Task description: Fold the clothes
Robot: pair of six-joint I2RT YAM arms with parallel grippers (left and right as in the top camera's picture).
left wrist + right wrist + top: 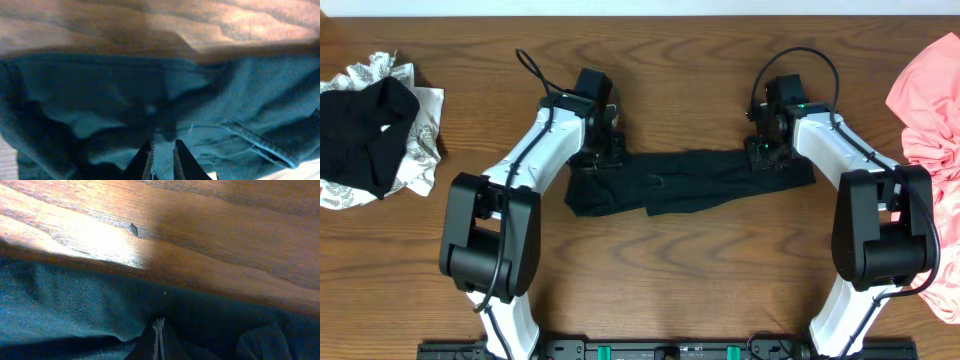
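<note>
Closest to the lens in the left wrist view, the left gripper point(163, 150) has its two dark fingers drawn almost together, with nothing nipped in the narrow slit between them. In the right wrist view the right gripper point(159, 327) is pressed fully closed, and the fabric rises to a small peak at its tips, so it appears to hold a thin layer. Only the right gripper seems to have hold of the soft, plain black short-sleeved shirt point(700, 180), which looks teal under the wrist cameras. It lies as a long, rumpled band across the middle of the brown wood-grain table point(670, 280), with the left gripper at its left end and the right gripper at its right end, both along the far edge. Beyond that edge is bare wood. Well apart at the far left, another black garment point(365, 130) sits crumpled on a white-grey patterned piece of cloth point(420, 150), and at the right border lies a heaped salmon-pink tee point(930, 110). None of these three is folded. The step in hand looks like a fold of the shirt, gripped at one point on one edge. The next move probably calls for both grippers to open, the right one letting go of the cloth.
</note>
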